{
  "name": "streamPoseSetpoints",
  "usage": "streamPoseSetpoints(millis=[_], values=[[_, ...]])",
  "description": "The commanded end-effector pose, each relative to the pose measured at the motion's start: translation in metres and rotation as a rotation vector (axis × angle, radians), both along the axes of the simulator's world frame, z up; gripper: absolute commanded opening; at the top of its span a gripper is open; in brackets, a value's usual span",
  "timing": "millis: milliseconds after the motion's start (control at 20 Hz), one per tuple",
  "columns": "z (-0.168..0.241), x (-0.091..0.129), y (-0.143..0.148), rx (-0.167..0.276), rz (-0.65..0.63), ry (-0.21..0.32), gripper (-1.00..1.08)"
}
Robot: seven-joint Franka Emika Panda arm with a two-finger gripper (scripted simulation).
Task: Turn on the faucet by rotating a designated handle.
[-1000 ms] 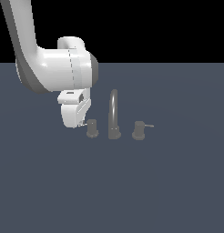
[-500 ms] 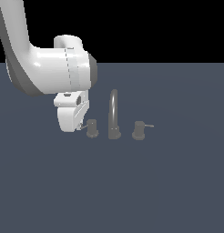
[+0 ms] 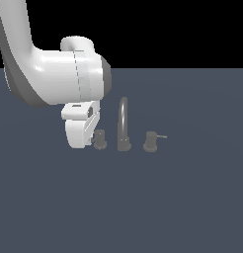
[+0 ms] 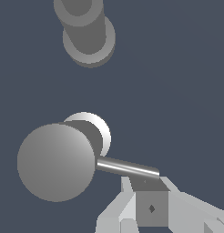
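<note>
The dark grey faucet has a tall arched spout [image 3: 123,122] [image 4: 84,27] with a short knob on each side. The handle [image 3: 100,140] is the knob on the exterior view's left. In the wrist view its round top [image 4: 57,161] is close, with the thin lever rod [image 4: 127,167] sticking out sideways. My gripper [image 3: 90,143] [image 4: 148,185] stands right beside the handle. Its fingers look shut together, and their tips touch the outer end of the rod. The white hand hides only part of the rod in the exterior view.
The twin knob [image 3: 151,141], on the exterior view's right of the spout, has its rod pointing right. The bulky white arm [image 3: 59,79] hangs over the left part of the dark blue-grey floor [image 3: 182,197].
The arm's upper links have swung nearer to the camera and look larger. The hand has stayed beside the left knob, shifting only slightly.
</note>
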State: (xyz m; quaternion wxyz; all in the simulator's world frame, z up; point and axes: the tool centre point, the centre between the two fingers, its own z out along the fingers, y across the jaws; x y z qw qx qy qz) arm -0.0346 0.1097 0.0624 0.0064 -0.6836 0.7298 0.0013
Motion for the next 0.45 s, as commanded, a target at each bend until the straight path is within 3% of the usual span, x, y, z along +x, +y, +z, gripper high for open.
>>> streamPoseSetpoints(millis=[0, 400], values=[[0.0, 0.001, -0.007, -0.001, -0.003, 0.001, -1.0], [0.0, 0.005, -0.057, -0.011, -0.024, 0.008, -1.0]])
